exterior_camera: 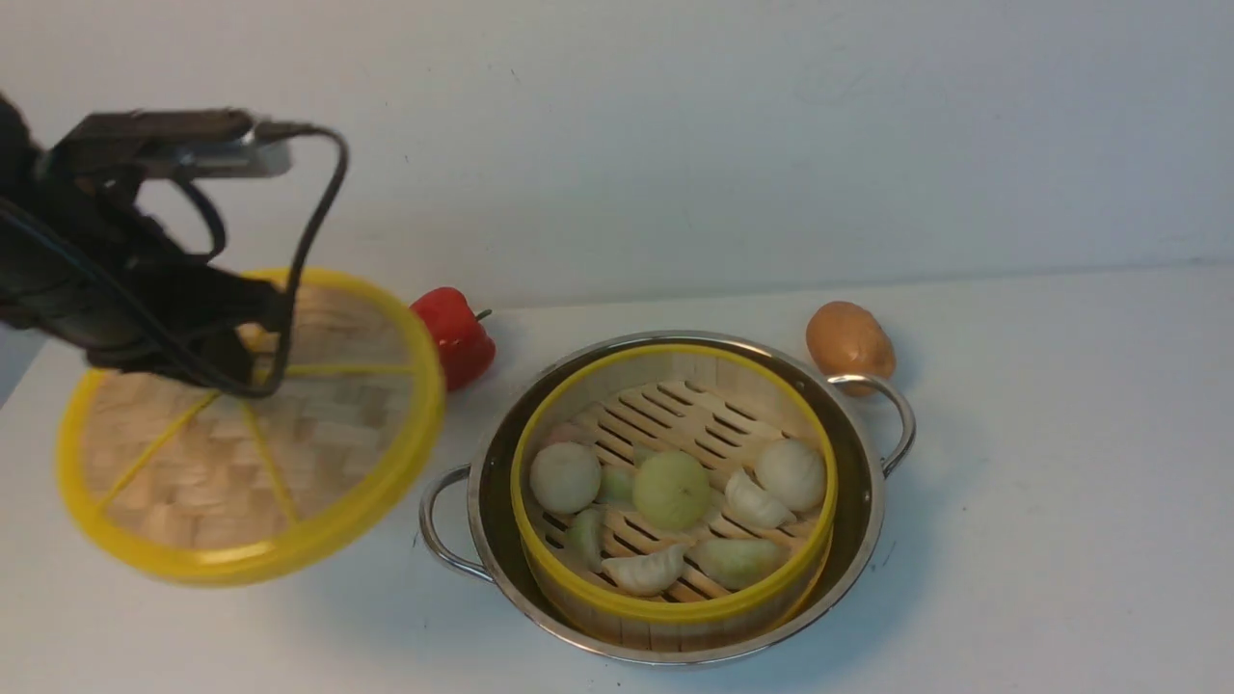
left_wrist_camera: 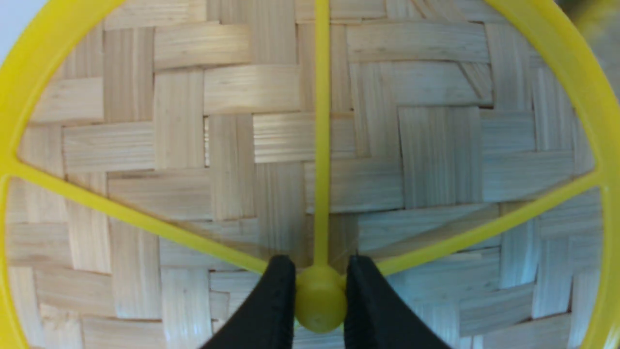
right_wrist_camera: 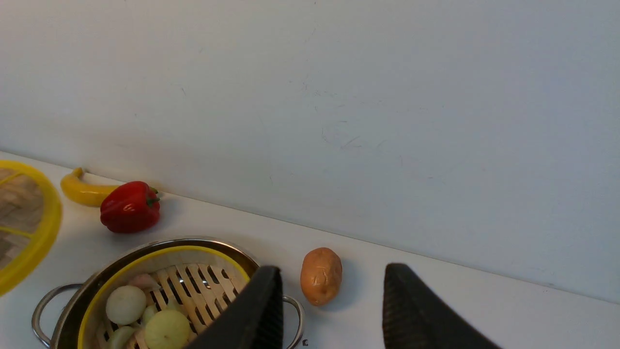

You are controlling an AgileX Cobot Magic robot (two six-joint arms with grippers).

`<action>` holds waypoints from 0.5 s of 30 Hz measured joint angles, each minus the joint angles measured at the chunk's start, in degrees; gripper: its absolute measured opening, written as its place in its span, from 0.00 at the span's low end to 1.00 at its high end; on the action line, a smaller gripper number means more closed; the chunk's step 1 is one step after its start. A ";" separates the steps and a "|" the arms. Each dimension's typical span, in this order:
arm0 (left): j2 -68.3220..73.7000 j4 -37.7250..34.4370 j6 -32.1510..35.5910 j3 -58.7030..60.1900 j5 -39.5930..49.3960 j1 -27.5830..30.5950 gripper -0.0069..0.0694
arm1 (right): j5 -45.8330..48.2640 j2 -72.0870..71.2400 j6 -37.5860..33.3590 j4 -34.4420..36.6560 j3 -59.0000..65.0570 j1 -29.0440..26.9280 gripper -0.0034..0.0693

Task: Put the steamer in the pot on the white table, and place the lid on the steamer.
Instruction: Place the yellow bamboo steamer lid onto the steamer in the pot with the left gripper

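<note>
My left gripper [left_wrist_camera: 319, 265] clamps the yellow centre knob of the flat woven-bamboo, yellow-rimmed lid [exterior_camera: 251, 424], holding it tilted left of the shiny steel two-handled pot [exterior_camera: 872, 501]. The round bamboo steamer [exterior_camera: 675, 609] with dumplings sits inside the pot on the white table [exterior_camera: 1060, 501]. My right gripper [right_wrist_camera: 334, 271] gapes, empty.

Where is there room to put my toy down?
The white table is bare right of the pot and potato. The left side is crowded: the left gripper holds the lid there, with red pepper and banana behind.
</note>
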 joint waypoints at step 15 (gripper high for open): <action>18.57 6.10 -5.40 -16.57 -2.70 -25.82 0.24 | 0.00 0.00 0.00 0.05 0.00 0.00 0.46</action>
